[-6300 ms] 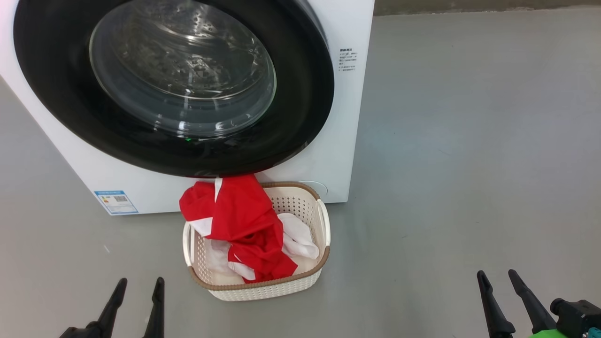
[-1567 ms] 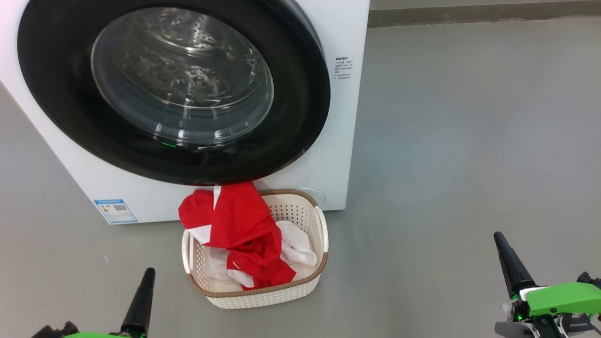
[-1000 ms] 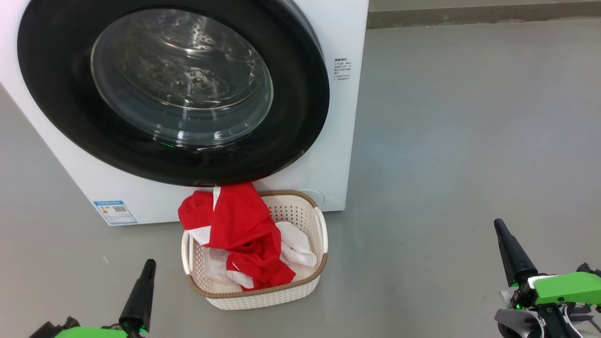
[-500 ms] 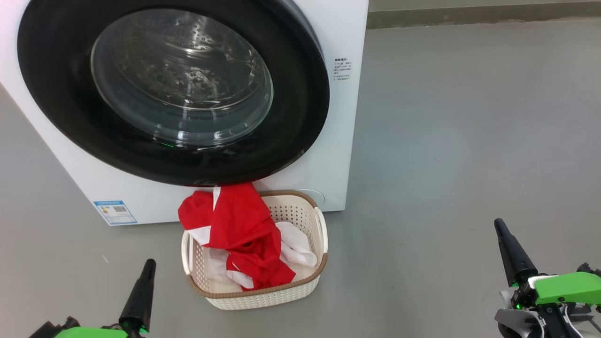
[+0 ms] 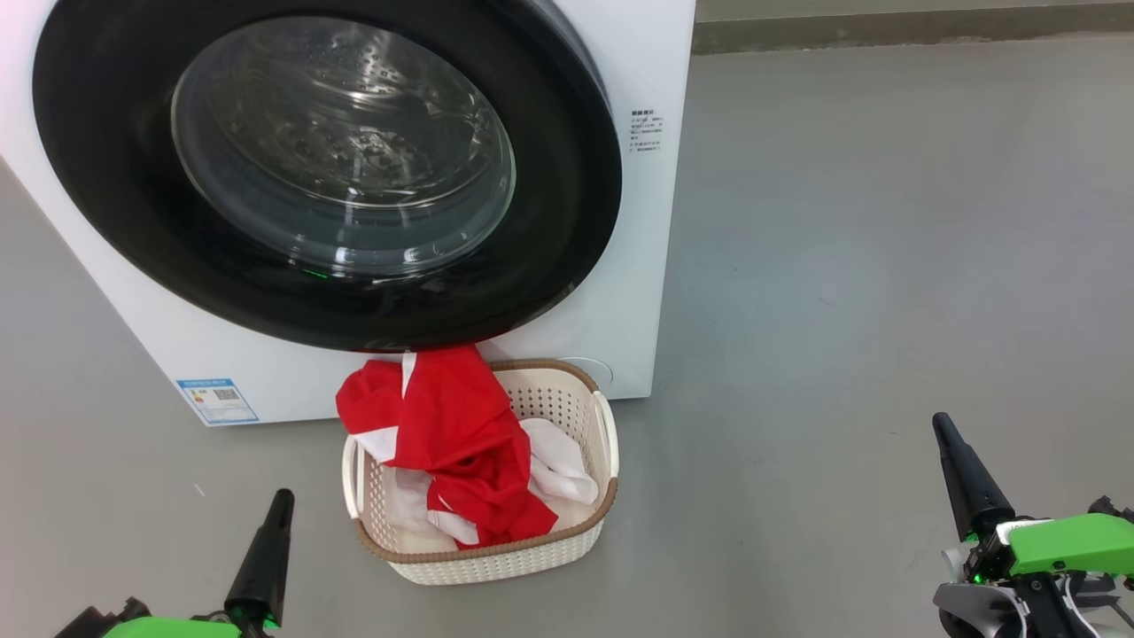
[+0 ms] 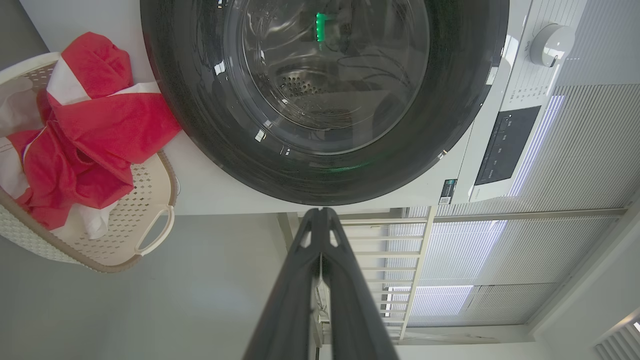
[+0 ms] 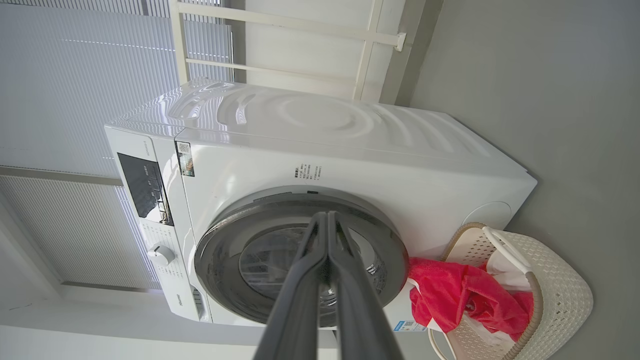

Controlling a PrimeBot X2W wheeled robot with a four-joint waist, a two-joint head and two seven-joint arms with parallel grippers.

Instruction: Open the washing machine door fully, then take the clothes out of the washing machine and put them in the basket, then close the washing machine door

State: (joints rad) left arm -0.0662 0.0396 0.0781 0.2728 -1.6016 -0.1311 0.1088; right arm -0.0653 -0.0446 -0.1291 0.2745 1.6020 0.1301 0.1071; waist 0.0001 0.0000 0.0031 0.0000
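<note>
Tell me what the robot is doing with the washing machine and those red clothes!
Right now the robot is touching nothing. The red clothes lie piled in the basket in front of the washing machine, with one bit hanging over the rim. The washing machine door looks shut, and no clothes show through its glass. The left gripper and right gripper are both shut and empty, held low on either side of the basket. The job looks done.

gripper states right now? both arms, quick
Left gripper: closed, jaws pressed together, holding nothing.
Right gripper: closed, jaws pressed together, holding nothing.
</note>
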